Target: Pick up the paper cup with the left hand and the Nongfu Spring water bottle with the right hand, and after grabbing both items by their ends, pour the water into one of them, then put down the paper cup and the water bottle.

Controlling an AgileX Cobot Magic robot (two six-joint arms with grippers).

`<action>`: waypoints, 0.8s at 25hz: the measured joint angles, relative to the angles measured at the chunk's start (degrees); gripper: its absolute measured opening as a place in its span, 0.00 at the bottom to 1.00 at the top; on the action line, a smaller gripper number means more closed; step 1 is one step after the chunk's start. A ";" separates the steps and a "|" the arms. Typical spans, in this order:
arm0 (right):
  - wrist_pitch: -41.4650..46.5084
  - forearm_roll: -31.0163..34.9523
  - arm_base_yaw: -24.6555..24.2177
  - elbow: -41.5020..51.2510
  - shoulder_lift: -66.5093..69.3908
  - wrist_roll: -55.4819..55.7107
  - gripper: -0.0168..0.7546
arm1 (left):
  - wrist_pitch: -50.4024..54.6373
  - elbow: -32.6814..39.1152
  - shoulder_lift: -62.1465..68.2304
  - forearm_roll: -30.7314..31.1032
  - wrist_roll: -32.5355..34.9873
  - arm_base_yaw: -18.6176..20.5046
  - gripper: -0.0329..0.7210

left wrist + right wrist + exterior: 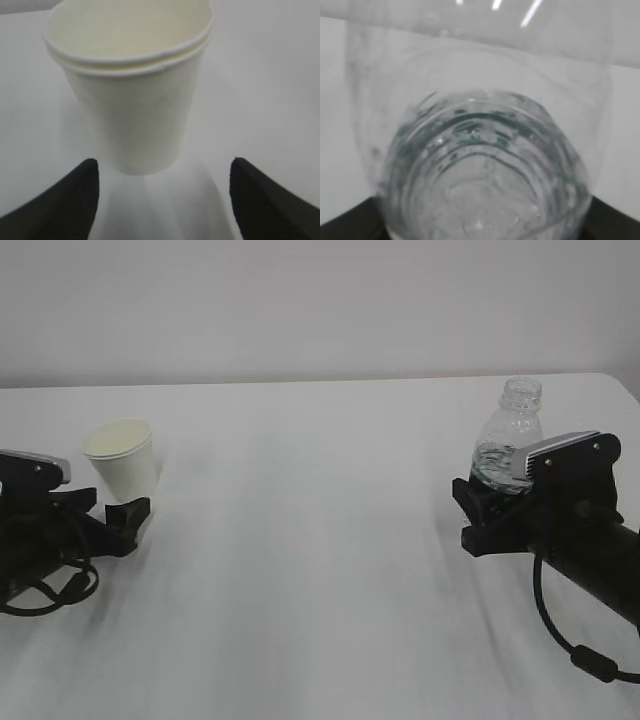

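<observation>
The paper cup [121, 454] stands upright at the left of the white table, cream-white and empty inside as far as I can see. My left gripper [128, 512] sits low just in front of its base. In the left wrist view the paper cup [135, 95] fills the middle, and the left gripper [165, 167] is open, with its black fingertips [82, 187] apart from the cup wall on both sides. The uncapped Nongfu Spring water bottle [508, 440] stands at the right. My right gripper [488, 502] is shut on its lower part. Water [480, 190] shows through the ribbed plastic.
The table's far edge [300, 382] meets a plain wall. The table's right corner [625, 385] lies just behind the bottle. Black cables [560, 635] loop from the right arm onto the table, and more cables [45, 590] lie by the left arm.
</observation>
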 joint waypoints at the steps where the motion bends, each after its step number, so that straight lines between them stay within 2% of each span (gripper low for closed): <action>1: 0.00 0.00 0.00 0.00 0.00 0.00 0.61 | 0.00 -0.43 0.14 -0.11 0.00 0.00 0.82; 8: 0.00 0.00 0.00 0.00 0.00 0.00 0.62 | -0.09 -3.19 0.19 -2.77 0.00 0.00 0.82; 20: 0.00 0.00 0.00 0.00 0.00 0.00 0.62 | -0.09 -6.34 4.19 -2.76 0.00 0.00 0.82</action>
